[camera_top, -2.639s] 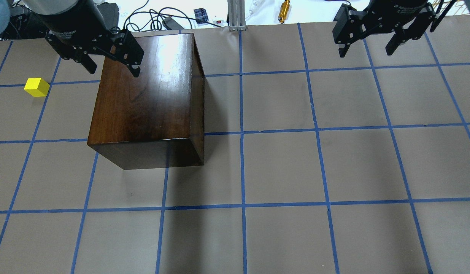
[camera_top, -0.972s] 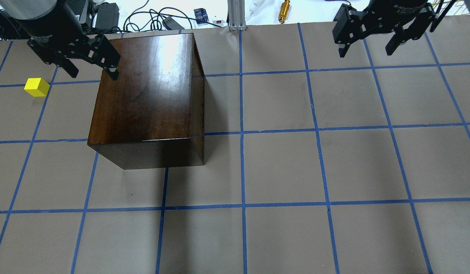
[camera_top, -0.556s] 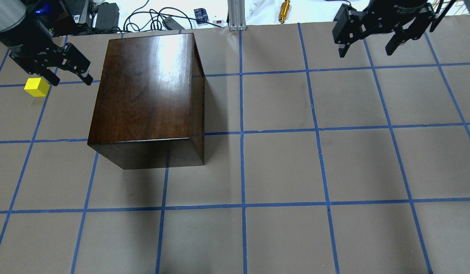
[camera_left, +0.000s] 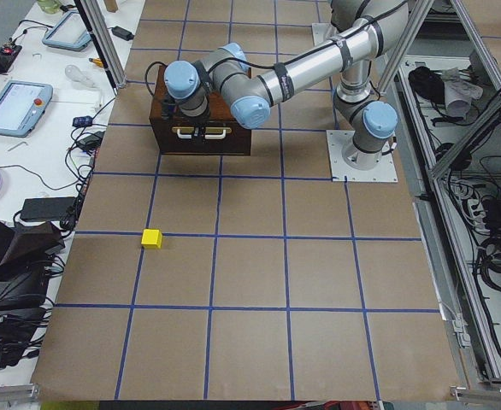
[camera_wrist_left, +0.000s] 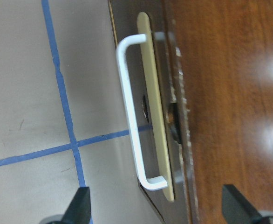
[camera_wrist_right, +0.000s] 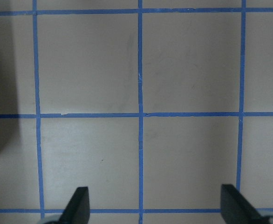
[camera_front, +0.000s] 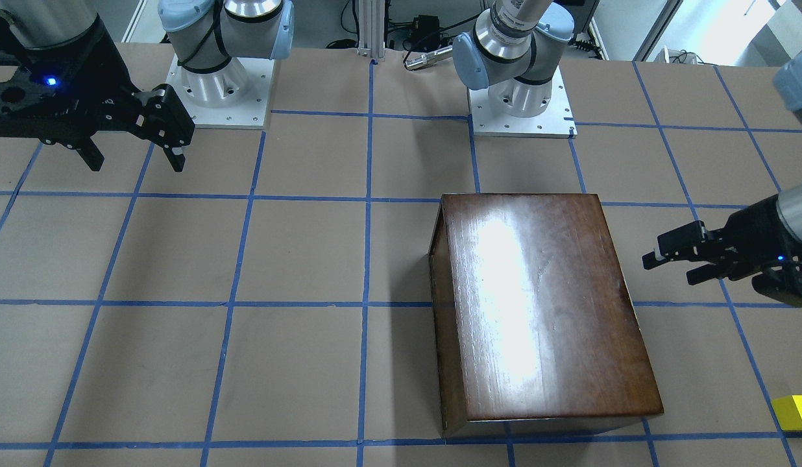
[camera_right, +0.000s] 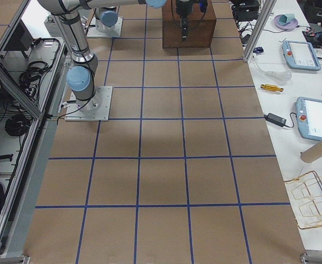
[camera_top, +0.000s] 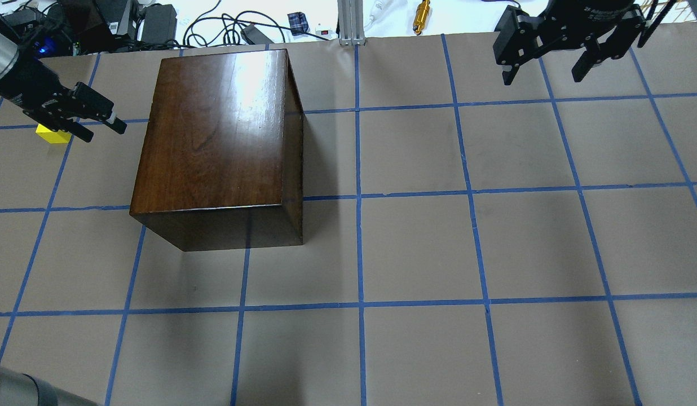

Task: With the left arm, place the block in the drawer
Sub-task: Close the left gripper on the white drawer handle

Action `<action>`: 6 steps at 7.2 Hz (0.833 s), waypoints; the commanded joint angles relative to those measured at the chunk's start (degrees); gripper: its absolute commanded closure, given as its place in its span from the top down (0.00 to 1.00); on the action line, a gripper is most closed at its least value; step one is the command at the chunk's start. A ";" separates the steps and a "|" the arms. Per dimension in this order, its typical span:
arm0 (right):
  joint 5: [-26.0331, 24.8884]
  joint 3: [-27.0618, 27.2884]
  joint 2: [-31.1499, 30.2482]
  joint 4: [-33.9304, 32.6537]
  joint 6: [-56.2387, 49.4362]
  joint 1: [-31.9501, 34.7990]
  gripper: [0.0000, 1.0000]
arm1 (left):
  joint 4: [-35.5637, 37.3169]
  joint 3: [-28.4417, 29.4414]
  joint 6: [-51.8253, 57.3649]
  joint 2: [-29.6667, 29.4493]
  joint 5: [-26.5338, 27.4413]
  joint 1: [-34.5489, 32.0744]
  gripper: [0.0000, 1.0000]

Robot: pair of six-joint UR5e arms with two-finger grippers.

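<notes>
**Left gripper faces shut drawer**

The left gripper [camera_top: 103, 128] is spread wide and empty. The drawer [camera_wrist_left: 125, 23] is closed just ahead of it, its handle [camera_wrist_left: 131, 112] beyond the fingertips. The block [camera_left: 151, 238] lies on the table behind it, apart. The right gripper [camera_top: 543, 78] hangs spread and empty.

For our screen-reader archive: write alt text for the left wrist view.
Close-up of the drawer and its white handle on a pale backplate, in the dark wooden box. Open fingers of the left gripper frame it from the bottom edge; brown paper with blue tape lies left.
</notes>
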 commanded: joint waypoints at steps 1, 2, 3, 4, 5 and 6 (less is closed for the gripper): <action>0.00 0.00 -0.08 0.00 0.00 0.06 1.00 | 4.32 -4.48 0.48 -1.29 -0.73 0.49 0.99; 0.00 0.00 0.01 0.00 0.00 -0.03 1.00 | 4.76 -4.41 0.57 -1.55 -0.73 0.66 0.99; 0.00 0.00 -0.08 0.00 0.00 -0.03 1.00 | 5.99 -4.59 0.57 -1.82 -0.81 0.67 0.99; 0.09 0.00 0.01 0.00 0.00 0.06 1.00 | 7.13 -4.68 0.57 -2.25 -0.90 0.93 0.98; 0.00 0.00 -0.08 0.00 0.00 0.06 1.00 | 7.23 -4.59 0.57 -2.78 -1.25 0.93 0.98; 0.00 0.00 0.01 0.00 0.00 0.06 1.00 | 7.66 -4.68 -0.04 -3.83 -4.91 0.93 0.98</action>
